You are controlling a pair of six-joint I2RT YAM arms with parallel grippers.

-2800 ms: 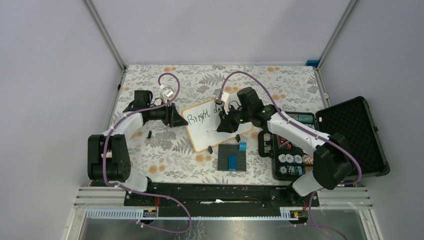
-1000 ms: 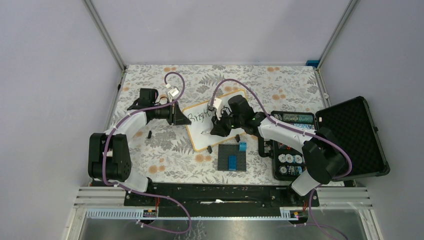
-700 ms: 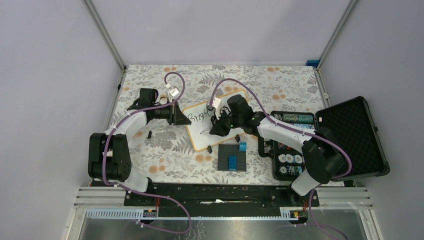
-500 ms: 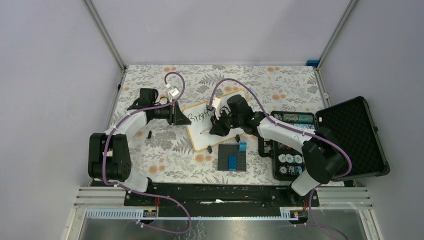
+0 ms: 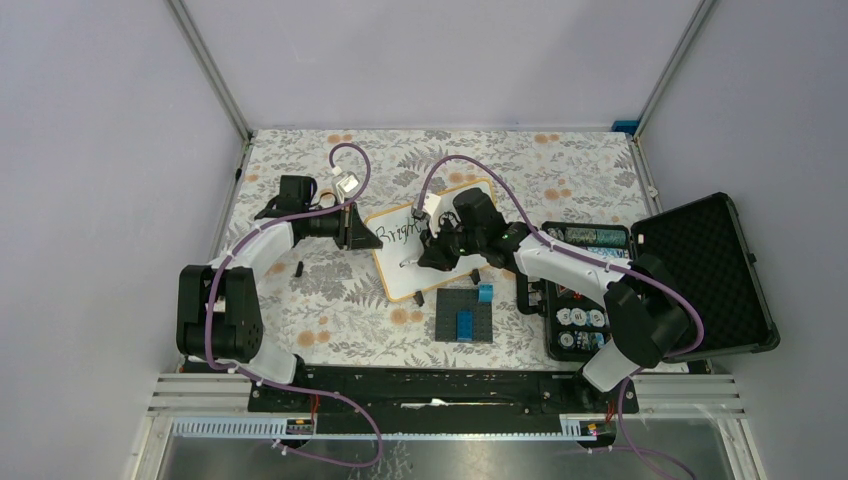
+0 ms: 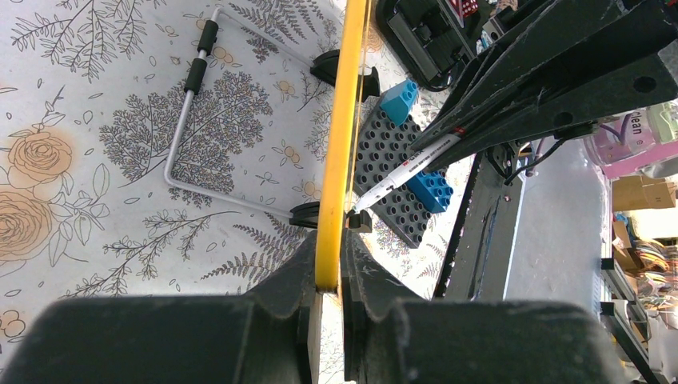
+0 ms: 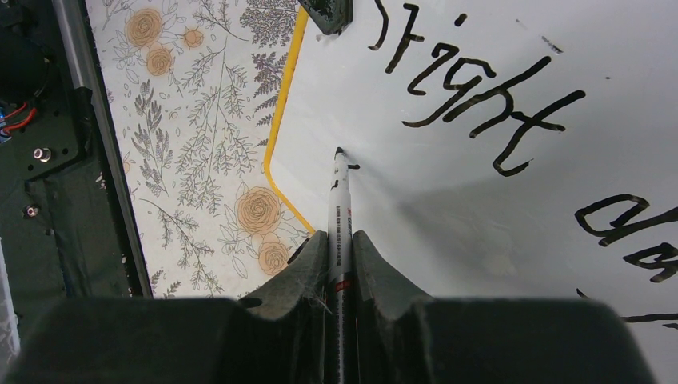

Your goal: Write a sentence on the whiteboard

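The whiteboard, white with a yellow-orange frame, lies slanted at the table's middle. My left gripper is shut on its left frame edge; the left wrist view shows that edge pinched between the jaws of the left gripper. My right gripper is shut on a white marker, whose tip touches the board near its lower left rim, beside a tiny fresh mark. Of the sentence, "Bright" and the letters "da" show on the first line.
A dark grey brick plate with blue bricks lies just in front of the board. An open black case of poker chips fills the right side. A small black piece lies left of the board, whose bent wire stand shows underneath.
The right gripper has carried the marker a little left and down at the board's lower left. Over the last second the tip has crept slightly left. The left grip holds.
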